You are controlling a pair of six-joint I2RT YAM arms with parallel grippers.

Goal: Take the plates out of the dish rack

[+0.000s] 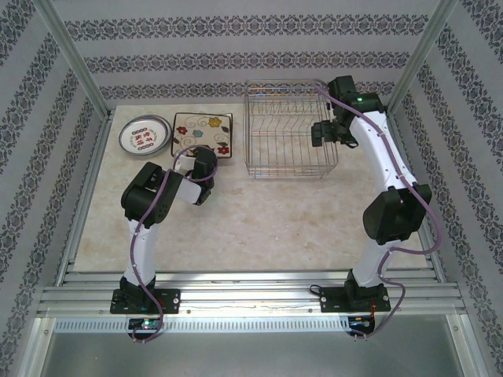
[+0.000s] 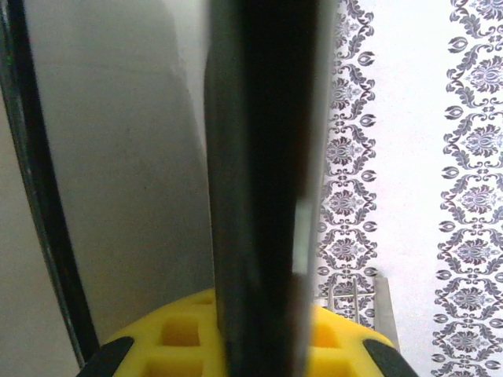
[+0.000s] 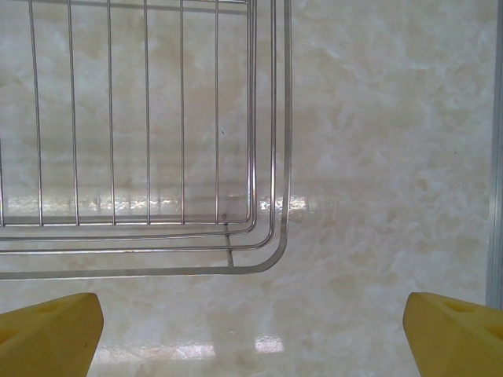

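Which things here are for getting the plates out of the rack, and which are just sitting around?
For the job:
- dish rack
- round plate
- square plate
- left gripper, shut on the square plate's near edge
- right gripper, open by a corner of the rack

Just there:
- table
- patterned walls
- metal frame
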